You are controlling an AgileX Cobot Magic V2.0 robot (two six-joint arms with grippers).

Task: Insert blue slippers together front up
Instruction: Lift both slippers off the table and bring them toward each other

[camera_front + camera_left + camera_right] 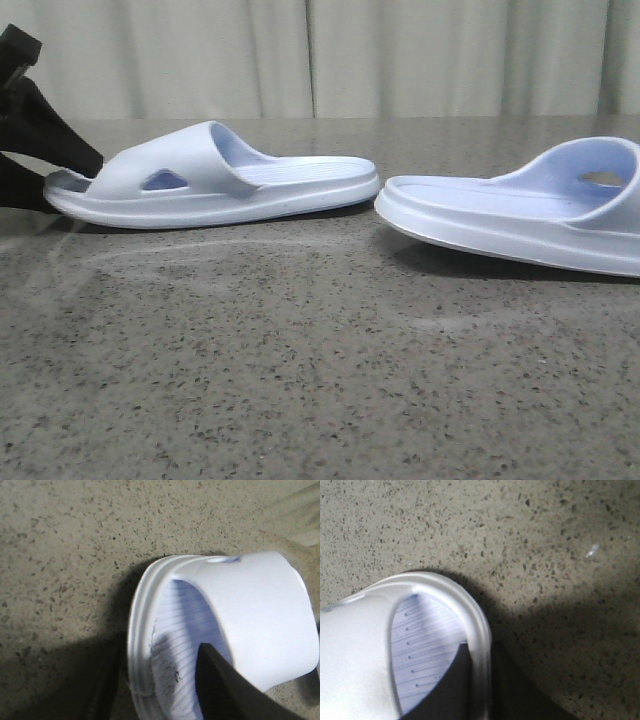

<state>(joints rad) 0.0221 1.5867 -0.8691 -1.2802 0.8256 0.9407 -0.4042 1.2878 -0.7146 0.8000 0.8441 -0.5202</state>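
The left end effector (45, 175) was open around the toe end of the left slipper (215, 180), one finger (220, 685) on the ribbed footbed and the other outside the sole rim, and that slipper lay flat on the speckled counter (300, 360). To its right, very close to it and heel to heel, the right slipper (520, 215) sat tilted with its heel raised off the counter. The right end effector (480, 690) appeared clamped on that slipper's toe rim, though the wrist view was blurred.
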